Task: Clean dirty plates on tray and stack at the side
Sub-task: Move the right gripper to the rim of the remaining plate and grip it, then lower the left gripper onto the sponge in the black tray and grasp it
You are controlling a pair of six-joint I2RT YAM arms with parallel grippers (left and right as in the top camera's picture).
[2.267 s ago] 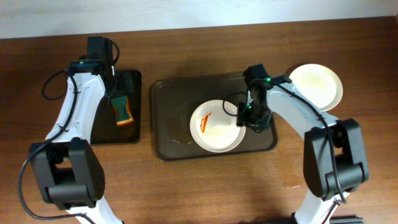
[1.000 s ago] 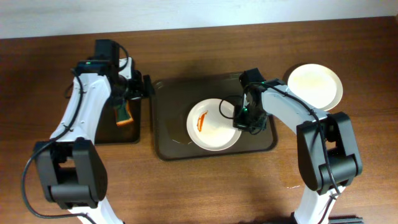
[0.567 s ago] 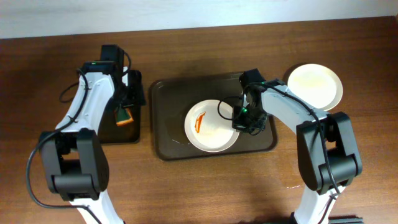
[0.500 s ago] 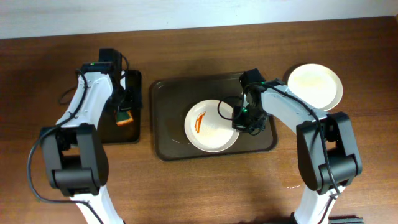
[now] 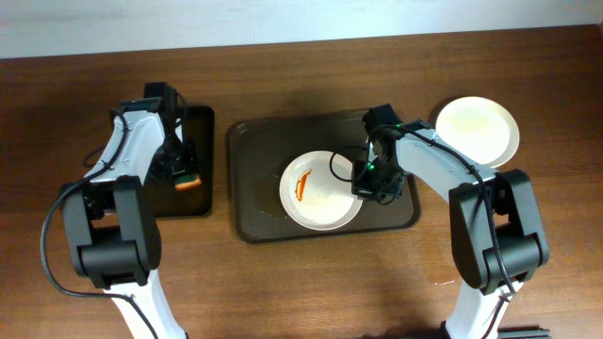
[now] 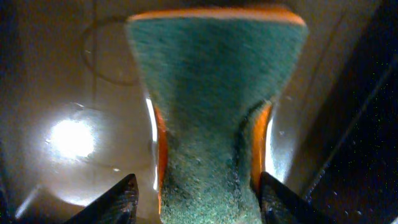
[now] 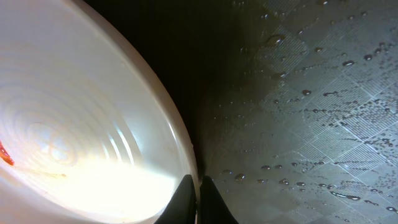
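Left gripper: fingers apart, astride the sponge on the black tray. Firm pinch or not: cannot tell. Right gripper: clamped on the right rim of the dirty plate, which lies in the brown tray with its smear left of centre.

Expect sponge slip if lifted on a loose hold. Expect plate skid or tilt under wiping, given the thin rim hold and wet tray floor.

Count of plates under the side plate: not discernible. Left fingertips cut off at the frame edge.
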